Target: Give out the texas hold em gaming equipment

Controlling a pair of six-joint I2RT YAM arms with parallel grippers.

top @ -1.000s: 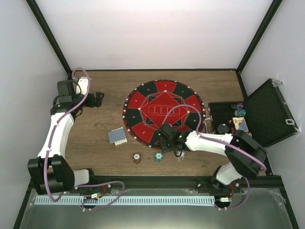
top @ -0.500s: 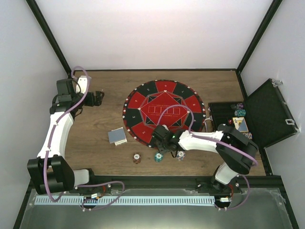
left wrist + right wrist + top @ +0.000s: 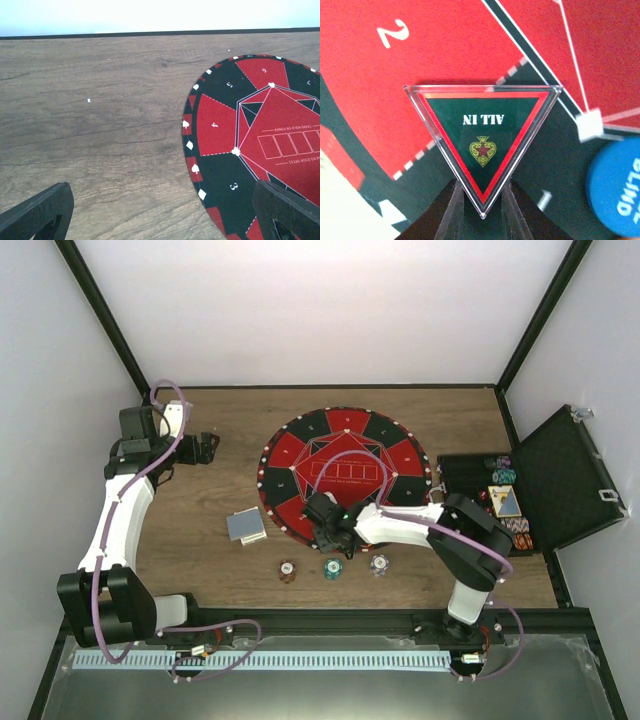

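Observation:
My right gripper [image 3: 482, 202] is shut on the lower corner of a clear triangular "ALL IN" token [image 3: 482, 135], green with a red border, low over the round mat [image 3: 365, 80] near sections 1 and 2. A blue button disc [image 3: 616, 192] lies on the mat just to its right. In the top view the right gripper [image 3: 325, 522] is at the mat's near-left part. Three stacks of striped chips, red [image 3: 288, 569], green [image 3: 333, 568] and grey [image 3: 379, 563], lie in a row on the wood. The grey-blue card deck [image 3: 246, 525] lies left of the mat. My left gripper [image 3: 205, 447] is open and empty.
The black hinged case [image 3: 560, 480] stands open at the right with more chips and cards [image 3: 500, 490] in its tray. The left wrist view shows bare wood and the mat's left edge [image 3: 220, 165]. Black frame posts and white walls bound the table.
My right gripper has moved a little left from over the mat's near edge onto the mat's near-left part, uncovering the grey stack. The left arm has not moved.

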